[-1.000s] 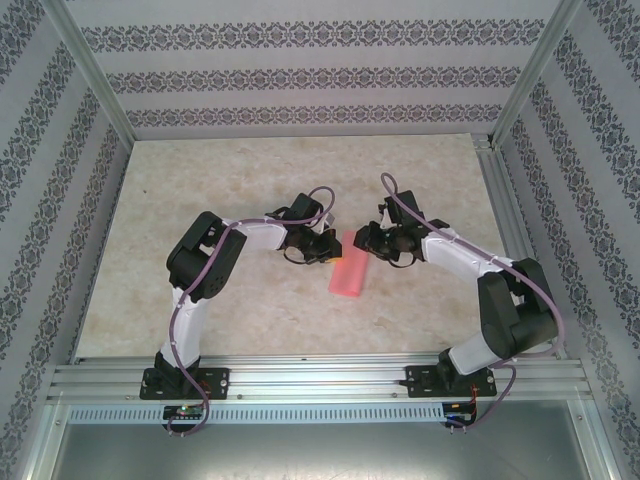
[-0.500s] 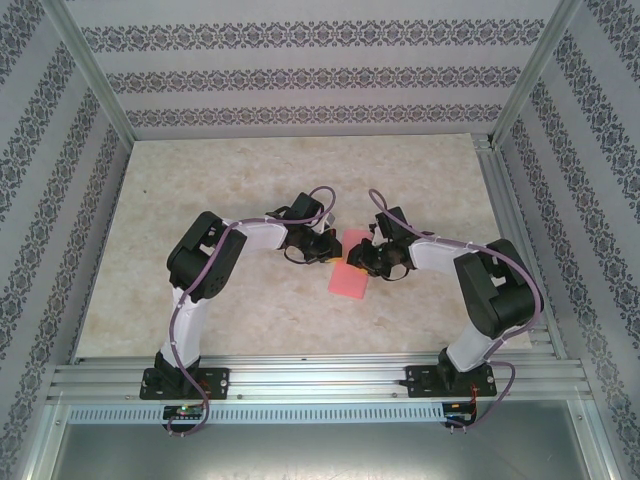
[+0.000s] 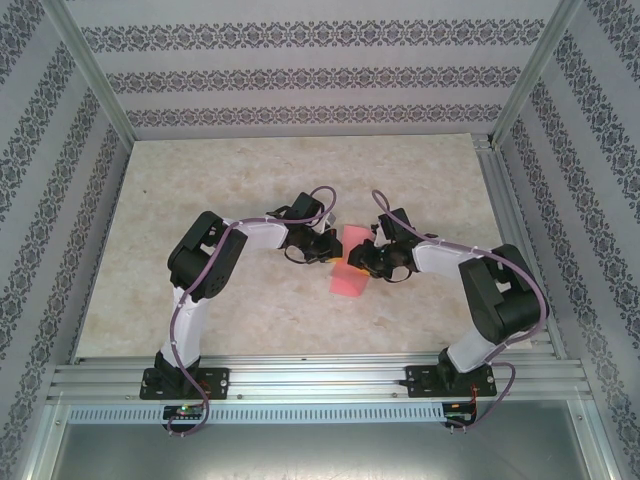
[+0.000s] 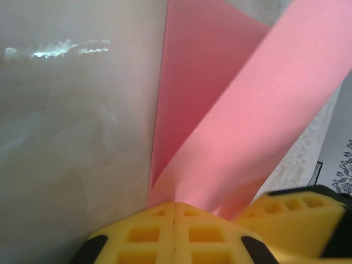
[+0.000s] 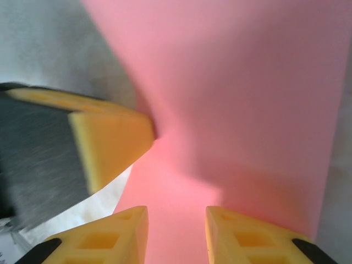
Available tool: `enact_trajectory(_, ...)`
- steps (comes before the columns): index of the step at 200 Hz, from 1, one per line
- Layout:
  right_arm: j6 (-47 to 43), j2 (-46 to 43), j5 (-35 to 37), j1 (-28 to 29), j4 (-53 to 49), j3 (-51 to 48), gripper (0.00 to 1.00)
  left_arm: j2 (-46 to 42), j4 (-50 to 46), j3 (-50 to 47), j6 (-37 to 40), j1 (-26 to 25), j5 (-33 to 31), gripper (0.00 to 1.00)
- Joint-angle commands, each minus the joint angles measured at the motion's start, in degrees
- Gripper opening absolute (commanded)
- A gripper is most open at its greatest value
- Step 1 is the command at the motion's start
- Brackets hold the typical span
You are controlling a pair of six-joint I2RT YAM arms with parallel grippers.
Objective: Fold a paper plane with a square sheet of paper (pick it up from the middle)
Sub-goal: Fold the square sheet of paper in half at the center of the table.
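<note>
You see the left gripper [image 4: 174, 212] pinching the folded square sheet of paper [image 3: 347, 283] at centre frame in the top view, fingers pressed together. The right gripper [image 5: 176, 220] straddles the paper's edge, jaws parted.

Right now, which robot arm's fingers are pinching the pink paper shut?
The left fingers: their yellow tips press together on the pink paper. The right fingers stand apart, paper showing between them.

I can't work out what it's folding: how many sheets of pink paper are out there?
1. A single thin pink-red paper sheet, partly folded, sits at the centre between the left hand, which pinches it, and the right hand. Another sheet underneath would be hidden.
</note>
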Motion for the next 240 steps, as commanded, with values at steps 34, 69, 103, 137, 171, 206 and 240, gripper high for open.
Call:
enact_trajectory(34, 3.43, -4.35, -4.9, -0.13, 7.2, -6.57, 0.34, 2.17, -2.73, 0.37, 1.21, -0.71, -1.16, 0.04)
enact_trajectory(69, 3.7, -0.2, -3.22, -0.05, 9.0, -9.82, 0.33, 2.32, -2.88, 0.49, 1.32, -0.73, -1.05, 0.04)
enact_trajectory(103, 3.73, 1.49, -3.14, -0.02, 10.09, -10.64, 0.33, 2.43, -2.81, 0.28, 1.44, -0.82, -1.0, 0.04)
enact_trajectory(137, 3.73, -6.16, -3.1, 0.28, 6.36, -9.88, 0.34, 2.41, -3.05, 0.33, 1.52, -0.79, -0.83, 0.04)
enact_trajectory(171, 2.54, -12.19, -2.96, 0.41, 2.48, -9.61, 0.36, 2.39, -3.02, 0.55, 1.43, -0.88, -0.7, 0.04)
enact_trajectory(206, 6.03, -10.6, -5.16, 2.44, 8.8, -11.8, 0.36, 2.49, -3.23, 0.76, 1.5, -1.01, -0.6, 0.04)
enact_trajectory(240, 5.46, -7.32, -3.1, 2.63, 7.96, -13.88, 0.36, 2.89, -3.45, 1.25, 1.55, -1.06, -0.39, 0.04)
